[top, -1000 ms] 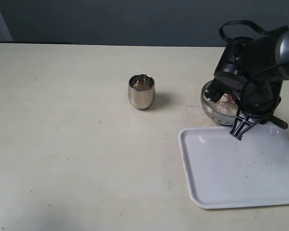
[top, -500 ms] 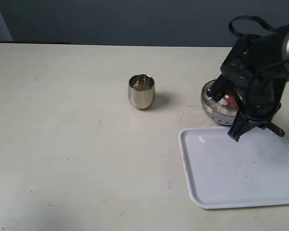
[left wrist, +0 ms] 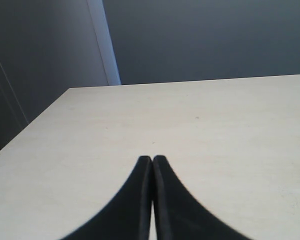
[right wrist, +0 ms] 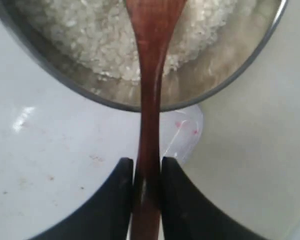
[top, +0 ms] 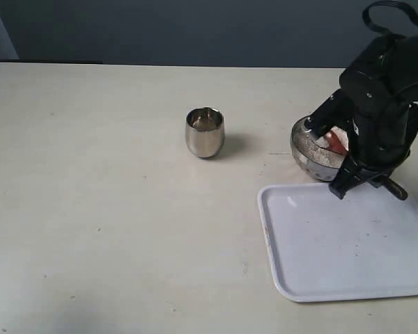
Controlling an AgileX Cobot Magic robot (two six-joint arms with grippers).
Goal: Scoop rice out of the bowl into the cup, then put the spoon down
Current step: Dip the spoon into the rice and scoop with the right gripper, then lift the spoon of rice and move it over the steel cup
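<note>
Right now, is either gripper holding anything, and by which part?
Right gripper holds the spoon by its thin handle, scoop end over the bowl. Left gripper is shut on nothing.

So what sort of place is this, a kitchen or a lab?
Probably a lab test bench: a plain cream table, a blank dark wall, and a steel bowl, cup and white tray set out.

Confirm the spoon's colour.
The spoon is dark reddish-brown wood; the right wrist view shows it best.
</note>
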